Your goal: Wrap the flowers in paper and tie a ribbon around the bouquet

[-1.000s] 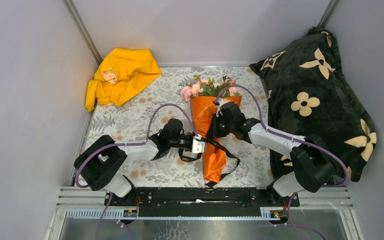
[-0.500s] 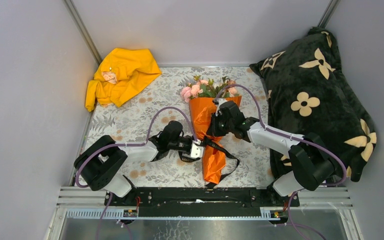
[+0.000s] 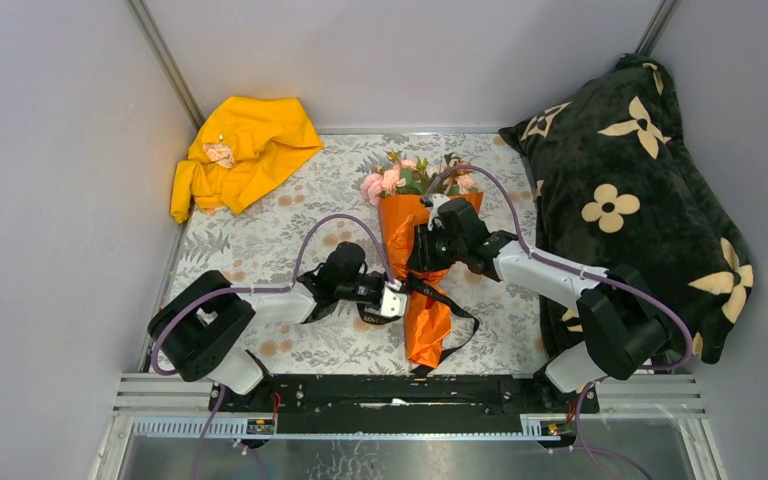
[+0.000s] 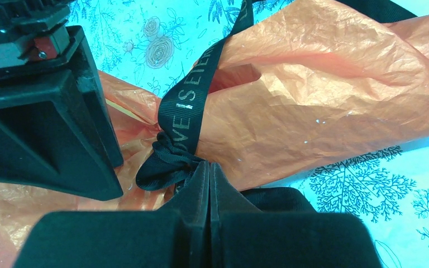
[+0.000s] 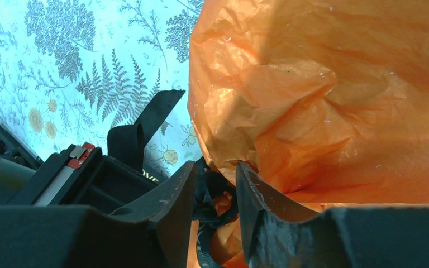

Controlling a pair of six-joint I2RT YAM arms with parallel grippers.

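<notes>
- The left gripper [image 4: 209, 167] is clenched: its two fingers meet with no gap and pinch a bunched, knotted section of the narrow black ribbon with gold lettering [image 4: 187, 106].
- From that pinch point the black ribbon runs up and across the creased bright orange paper [image 4: 324, 95], lying tight against it.
- The right gripper [image 5: 217, 181] is released: its fingers [image 5: 170, 201] stand a little apart. A dark fold of ribbon and a crumple of orange paper lie in the gap, and neither finger presses on them.
- The tips of the right gripper's fingers are above the orange paper.
- In the top view the left gripper [image 3: 397, 298] and the right gripper [image 3: 422, 262] sit on opposite sides of the cone's narrow middle, just beside each other.
- The bouquet lies flat on the floral-printed tablecloth [image 3: 260, 240], narrow end toward the arm bases.
- The orange paper [image 3: 405, 225] forms a cone. The pale pink roses with green leaves [image 3: 400, 178] stick out of its wide far end.
- Loose ribbon [image 3: 457, 325] loops over the tablecloth on the right of the cone's lower part.
- A crumpled yellow cloth garment [image 3: 240, 150] lies at the far left corner.
- A black pillow with cream flower shapes [image 3: 630, 190] lies along the right side.
</notes>
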